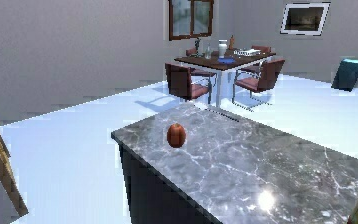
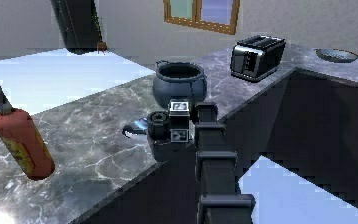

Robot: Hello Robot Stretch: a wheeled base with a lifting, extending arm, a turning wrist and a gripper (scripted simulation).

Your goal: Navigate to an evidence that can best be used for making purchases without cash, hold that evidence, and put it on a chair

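Arm side view: gripper (image 2: 145, 126) at marble counter (image 2: 77, 140), near dark pot (image 2: 177, 76). A small pale shape (image 2: 135, 125) lies by its fingers; whether it is a card, and its long axis, cannot be told. Jaw state, hold: cannot tell. Forward view: chairs (image 1: 187, 82) around far table (image 1: 202, 61).

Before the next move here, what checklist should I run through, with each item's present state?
1. Gripper located: ok, the gripper is at the marble counter.
2. Gripper holds something: cannot tell, a small pale thing lies on the counter at its far end.
3. That thing is the payment card: cannot tell, too small to name.
4. Room around the gripper: not ok, a dark pot looks close behind it.
5. Chair in sight: ok, chairs stand around the dining table in the forward view.
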